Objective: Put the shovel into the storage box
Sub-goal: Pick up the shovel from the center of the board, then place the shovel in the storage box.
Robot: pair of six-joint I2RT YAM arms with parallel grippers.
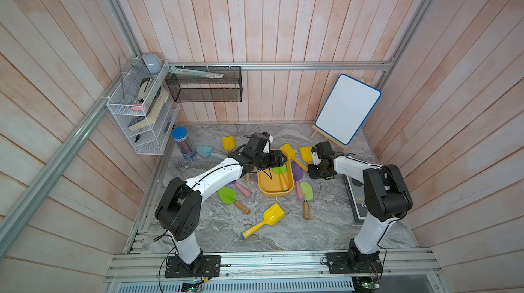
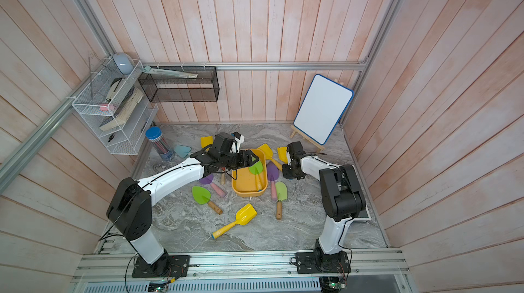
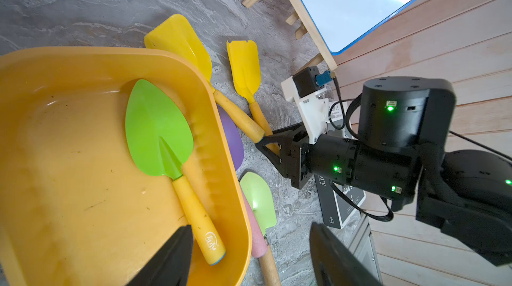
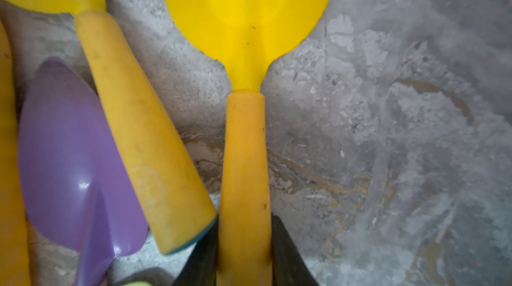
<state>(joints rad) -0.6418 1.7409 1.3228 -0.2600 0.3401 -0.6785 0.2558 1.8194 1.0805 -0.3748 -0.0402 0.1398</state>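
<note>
At about two o'clock from the storage box [image 1: 262, 191], the right gripper [image 4: 245, 216] has its fingers [image 4: 288, 257] closed against both sides of the orange handle of a yellow shovel [image 4: 246, 7]. That shovel lies on the table [image 4: 388, 132], just outside the box.

Trouble sits right beside that grip. The handle end of a second yellow shovel [image 4: 138, 132] touches one finger, with a purple shovel [image 4: 69, 160] just beside it, so a lift could drag or flip either one. The hold is low on the handle, far from the blade, and I'd expect the blade to droop or swing.

The left gripper [image 1: 282, 159] hangs open and empty over the box's twelve o'clock end. That is right where the carried shovel would come in, so the arms could knock together.

A green shovel [image 3: 158, 129] already lies in the box. The new one may end up propped on it or across the rim.
</note>
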